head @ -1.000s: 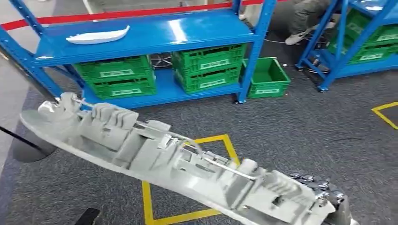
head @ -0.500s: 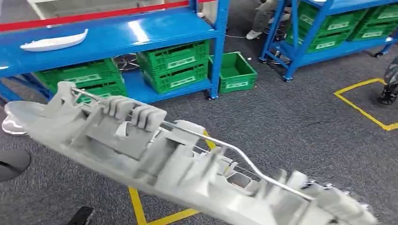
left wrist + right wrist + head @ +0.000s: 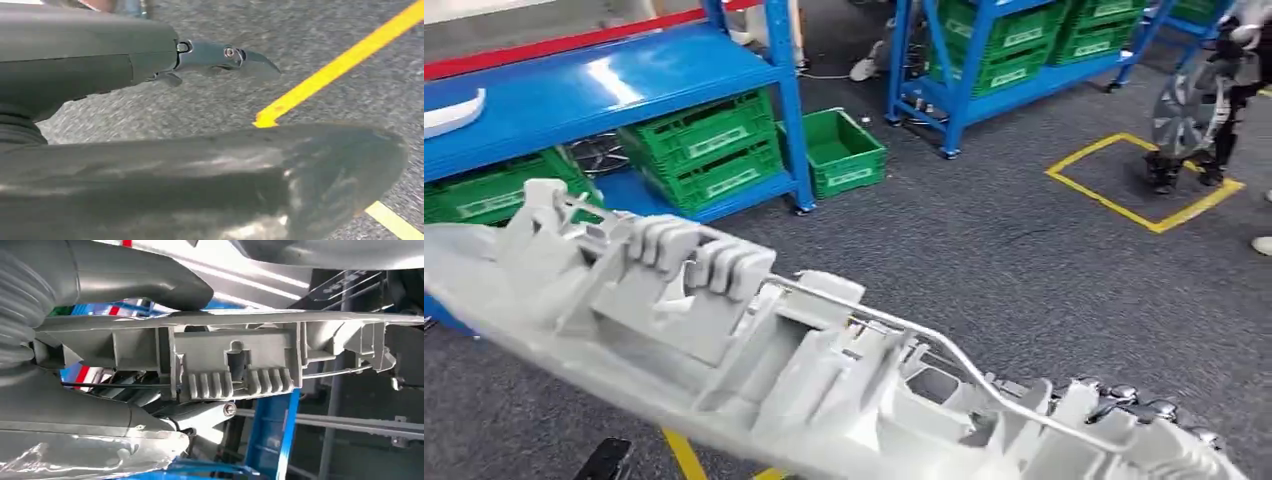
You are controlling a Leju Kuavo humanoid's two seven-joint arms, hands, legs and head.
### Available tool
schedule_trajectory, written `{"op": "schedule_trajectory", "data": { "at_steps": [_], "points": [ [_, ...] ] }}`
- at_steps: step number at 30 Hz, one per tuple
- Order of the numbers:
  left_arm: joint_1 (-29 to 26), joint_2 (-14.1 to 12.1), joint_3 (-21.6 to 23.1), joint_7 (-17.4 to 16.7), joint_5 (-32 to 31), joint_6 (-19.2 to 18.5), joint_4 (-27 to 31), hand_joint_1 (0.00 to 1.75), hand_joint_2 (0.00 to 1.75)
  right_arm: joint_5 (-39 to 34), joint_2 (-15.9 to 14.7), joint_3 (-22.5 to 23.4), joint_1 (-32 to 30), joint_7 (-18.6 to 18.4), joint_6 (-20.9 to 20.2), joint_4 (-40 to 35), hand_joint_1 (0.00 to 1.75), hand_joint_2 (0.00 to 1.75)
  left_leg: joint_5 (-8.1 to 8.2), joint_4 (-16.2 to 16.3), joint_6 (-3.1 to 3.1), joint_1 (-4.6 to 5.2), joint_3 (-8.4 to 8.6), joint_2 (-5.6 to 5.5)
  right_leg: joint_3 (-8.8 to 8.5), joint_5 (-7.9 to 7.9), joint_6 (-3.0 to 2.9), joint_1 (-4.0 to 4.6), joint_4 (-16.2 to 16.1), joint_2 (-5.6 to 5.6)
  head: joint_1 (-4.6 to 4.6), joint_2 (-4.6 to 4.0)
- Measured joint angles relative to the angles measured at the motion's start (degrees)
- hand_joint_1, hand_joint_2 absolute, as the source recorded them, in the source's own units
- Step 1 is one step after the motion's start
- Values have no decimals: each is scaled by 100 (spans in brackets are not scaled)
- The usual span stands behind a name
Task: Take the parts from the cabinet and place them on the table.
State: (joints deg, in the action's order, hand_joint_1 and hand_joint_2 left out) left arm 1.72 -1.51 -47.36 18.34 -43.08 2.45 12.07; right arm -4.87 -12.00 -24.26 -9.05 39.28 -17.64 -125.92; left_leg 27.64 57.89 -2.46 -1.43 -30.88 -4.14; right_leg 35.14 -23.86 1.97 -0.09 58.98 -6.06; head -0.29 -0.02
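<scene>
Head view: the whole scene has swung, blue shelf point(image 3: 604, 90) sliding off left, so the robot is turning away with the long grey part point(image 3: 754, 340) carried low across the front, right robot hand point(image 3: 100, 405) clamped on it, left robot hand point(image 3: 150, 125) holding nothing, fingers apart.
</scene>
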Motion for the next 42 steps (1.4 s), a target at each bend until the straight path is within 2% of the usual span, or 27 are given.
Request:
{"op": "schedule_trajectory", "data": {
  "at_steps": [3, 4, 5, 6, 8, 9, 10, 12, 13, 14, 18, 19, 20, 21, 23, 24, 26, 28, 29, 30, 33, 34, 35, 36, 39, 40, 42],
  "points": [
    [9, 40, 0, 39, -129, -4, 0, 0, 0, 2, 0, -5, -75, -87, 8, 0, 175, 175, -36, 13, 111, 27, -32, 150, 73, 66, 105, -44, -41, -141, -15, 0],
    [14, 75, 2, 39, -171, -13, 0, 0, 0, 7, 2, -9, -123, -114, 17, -2, 175, 175, -49, -2, 141, 4, -28, 229, 89, 24, 114, -32, 17, -16, -15, 0],
    [9, 74, 2, 39, -208, -46, 0, 0, 0, 9, 2, -15, -162, -151, 39, -13, 175, 175, -46, -2, 181, 7, -26, 260, 187, -145, 146, 5, 241, 312, 44, 0],
    [-17, 81, 2, 20, -236, -74, 0, 0, 0, 4, 2, -20, -195, -179, 68, -13, 175, 175, -47, -2, 195, 19, -30, 324, 361, -369, 175, 0, 628, 434, 50, 0],
    [-83, 101, 2, -72, -273, -149, 0, 0, 0, -67, 15, -26, -303, -269, 100, -13, 175, 175, -37, -1, 210, 38, -31, 476, 783, -782, 199, -11, 1577, 544, 53, 0],
    [-116, 116, 2, -96, -300, -175, 0, 0, 0, -103, 17, -26, -352, -313, 111, -11, 175, 175, -34, 0, 214, 48, -29, 548, 876, -819, 203, -11, 1791, 558, 57, 0],
    [-133, 133, 2, -111, -313, -205, 0, 0, 0, -129, 17, -26, -387, -347, 114, -7, 175, 175, -30, 0, 215, 55, -26, 611, 820, -728, 195, -10, 1706, 563, 50, 0],
    [-134, 177, 2, -116, -317, -249, 0, 0, 0, -190, 20, -26, -382, -439, 79, 6, 175, 175, -17, 0, 206, 68, -12, 721, 358, -307, 146, 0, 869, 616, 53, 0],
    [-131, 197, 0, -116, -299, -249, 0, 0, 0, -249, 20, -29, -347, -494, 54, 15, 175, 175, -5, 0, 196, 76, 4, 764, 57, -113, 115, 17, 342, 770, 55, 0],
    [-138, 212, -4, -96, -260, -243, 0, 0, 0, -324, 24, -35, -261, -540, 13, 37, 175, 175, 10, 1, 172, 107, 16, 815, -106, -173, 93, 74, 25, 1034, 57, 0],
    [-118, 299, -113, 6, -114, -138, 0, 0, 0, -627, 65, -46, -59, -610, -155, 157, 175, 175, -3, -29, 62, 126, 31, 989, -44, -107, -31, 97, 14, 784, 46, 0],
    [-112, 311, -136, 20, -79, -116, 2, 0, 0, -689, 92, -46, -29, -619, -179, 190, 175, 175, 43, -13, 22, 108, 23, 953, -79, -56, -85, 41, -54, 725, 35, 0],
    [-107, 326, -177, 24, -79, -90, 2, 0, 0, -772, 122, -44, -19, -619, -206, 236, 175, 175, 165, 122, 2, 102, -30, 682, -80, -40, -103, 40, -78, 677, 26, 0],
    [-123, 343, -208, 24, -92, -72, 0, 0, 0, -850, 147, -42, -4, -610, -236, 295, 175, 175, 380, 449, -5, 102, -184, 552, -68, -28, -121, 37, -78, 640, 11, 0],
    [-188, 339, -265, 2, -118, -20, 0, 0, 0, -944, 192, -39, -16, -570, -319, 381, 175, 175, 805, 1408, -19, 104, -650, 478, -47, -20, -135, 39, -77, 509, 9, 0],
    [-222, 324, -293, -4, -118, -13, 2, 0, 0, -966, 210, -35, -19, -553, -360, 435, 175, 175, 854, 1691, -26, 107, -809, 470, -42, -15, -139, 39, -76, 440, 4, 0],
    [-251, 306, -352, -26, -144, 61, 7, 0, 0, -997, 243, -31, -29, -516, -441, 520, 175, 175, 559, 1509, -32, 96, -768, 468, -46, -7, -126, 28, -74, 303, 4, 0],
    [-252, 278, -391, -44, -155, 100, 22, 0, 0, -1036, 275, -29, -34, -496, -490, 577, 175, 175, 0, 560, -52, 64, -336, 368, -50, 2, -82, -6, -59, 150, 4, 0],
    [-256, 280, -398, -55, -157, 105, 22, 0, 0, -1043, 293, -26, -34, -487, -503, 597, 175, 175, -119, 175, -87, 12, -155, 82, -28, -2, -37, -3, -37, 90, 0, 0],
    [-258, 284, -406, -57, -157, 111, 24, 0, 0, -1047, 302, -24, -19, -481, -503, 612, 175, 175, -40, -17, -55, -15, -93, -57, 39, -21, -7, 21, 62, 22, -5, 0],
    [-257, 273, -433, -98, -225, 223, 42, 0, 0, -1060, 328, -26, -52, -446, -551, 636, 175, 175, -51, 54, 76, 44, -124, 87, 79, 53, 95, -26, -18, -127, -11, 0],
    [-253, 278, -441, -98, -245, 238, 46, 0, 0, -1084, 339, -24, -40, -409, -588, 643, 175, 175, -79, 30, 122, -4, -120, 168, 125, 55, 107, -30, -5, -156, -19, 0],
    [-244, 263, -467, -98, -251, 232, 61, 0, 0, -1147, 374, -24, -26, -367, -623, 645, 175, 175, -80, 29, 149, 2, -115, 222, 155, -25, 131, 19, 105, 166, 7, 0],
    [-255, 256, -505, -98, -260, 232, 74, 0, 0, -1218, 400, -24, 18, -339, -660, 654, 175, 175, -78, 30, 179, 8, -112, 271, 296, -221, 159, 19, 411, 377, 66, 0],
    [-298, 219, -586, -107, -271, 194, 105, 0, 0, -1414, 509, -24, 105, -324, -768, 686, 175, 175, -62, 31, 205, 38, -109, 495, 901, -765, 202, -9, 1696, 548, 63, 0],
    [-299, 214, -614, -107, -291, 133, 112, 0, 0, -1476, 525, -22, 111, -330, -829, 697, 175, 175, -56, 32, 207, 46, -103, 565, 949, -744, 203, -11, 1795, 561, 68, 0],
    [-282, 214, -667, -120, -376, -2, 120, 0, 0, -1600, 544, -18, 136, -406, -966, 715, 175, 175, -35, 31, 196, 57, -75, 671, 624, -389, 167, -7, 1203, 585, 66, 0]
  ]
}}
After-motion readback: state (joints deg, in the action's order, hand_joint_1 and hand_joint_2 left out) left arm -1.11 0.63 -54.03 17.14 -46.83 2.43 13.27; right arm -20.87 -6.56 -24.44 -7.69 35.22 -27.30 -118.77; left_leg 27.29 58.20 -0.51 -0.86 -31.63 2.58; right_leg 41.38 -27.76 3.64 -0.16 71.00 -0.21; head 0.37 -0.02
